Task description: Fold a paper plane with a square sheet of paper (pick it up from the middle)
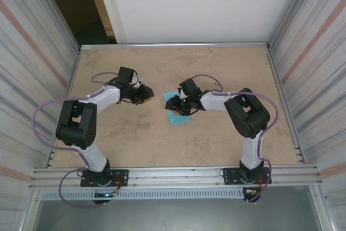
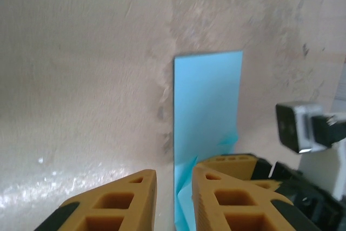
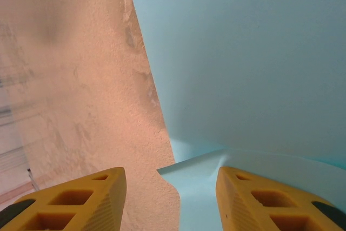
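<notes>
From above, the folded light-blue sheet of paper point(image 1: 177, 118) lies mid-worktop point(image 1: 216, 139), with the right pincer point(image 1: 181, 107) over it and the left pincer point(image 1: 142, 94) near it. The left wrist view shows that pincer's fingers a narrow gap apart, holding nothing, the sheet ahead. The right wrist view shows its fingers well apart above the sheet's raised flap.

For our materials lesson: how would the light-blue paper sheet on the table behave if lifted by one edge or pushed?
Probably floppy: the paper sheet looks thin, and a folded flap curls up at one end. It is likely very light, so a push may slide or buckle it on the table.
</notes>
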`<state>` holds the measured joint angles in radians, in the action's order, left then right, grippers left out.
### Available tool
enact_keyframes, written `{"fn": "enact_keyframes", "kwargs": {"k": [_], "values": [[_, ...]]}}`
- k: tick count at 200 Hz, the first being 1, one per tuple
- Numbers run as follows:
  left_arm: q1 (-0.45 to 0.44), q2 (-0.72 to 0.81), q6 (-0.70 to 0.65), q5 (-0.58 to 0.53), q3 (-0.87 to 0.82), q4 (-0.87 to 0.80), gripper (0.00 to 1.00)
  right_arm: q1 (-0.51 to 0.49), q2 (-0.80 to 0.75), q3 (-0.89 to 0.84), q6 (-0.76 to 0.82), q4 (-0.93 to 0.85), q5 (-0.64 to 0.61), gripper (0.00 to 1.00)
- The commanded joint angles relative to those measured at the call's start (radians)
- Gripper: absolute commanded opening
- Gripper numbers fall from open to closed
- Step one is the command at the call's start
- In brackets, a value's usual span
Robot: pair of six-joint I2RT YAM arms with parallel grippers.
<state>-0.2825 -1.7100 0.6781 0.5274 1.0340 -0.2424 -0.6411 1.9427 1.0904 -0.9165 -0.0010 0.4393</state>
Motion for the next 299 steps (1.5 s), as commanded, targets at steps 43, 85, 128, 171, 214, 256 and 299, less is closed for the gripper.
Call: {"fn": "enact_keyframes", "kwargs": {"k": [43,85,128,171,214,256,299], "values": [[-0.113,0.039,0.081,0.08,-0.079,0.071,0.21,0.015,0.019,-0.05,0.02,-0.069,-0.059,0.41],[-0.165,-0.01,0.1,0.077,-0.073,0.097,0.16,0.026,0.015,-0.062,0.028,-0.07,-0.06,0.21],[-0.204,-0.085,0.091,0.07,-0.019,0.091,0.12,0.026,0.028,-0.057,0.033,-0.097,-0.062,0.03],[-0.213,-0.159,0.066,0.044,0.049,0.063,0.07,0.025,0.04,-0.044,0.036,-0.12,-0.068,0.0],[-0.213,-0.209,0.043,0.016,0.085,0.035,0.04,0.024,0.039,-0.042,0.034,-0.123,-0.069,0.0],[-0.216,-0.237,0.017,-0.021,0.106,-0.011,0.01,0.024,0.036,-0.043,0.03,-0.119,-0.068,0.0],[-0.216,-0.25,-0.007,-0.038,0.109,-0.041,0.0,0.025,0.018,-0.039,0.031,-0.109,-0.062,0.0]]}}
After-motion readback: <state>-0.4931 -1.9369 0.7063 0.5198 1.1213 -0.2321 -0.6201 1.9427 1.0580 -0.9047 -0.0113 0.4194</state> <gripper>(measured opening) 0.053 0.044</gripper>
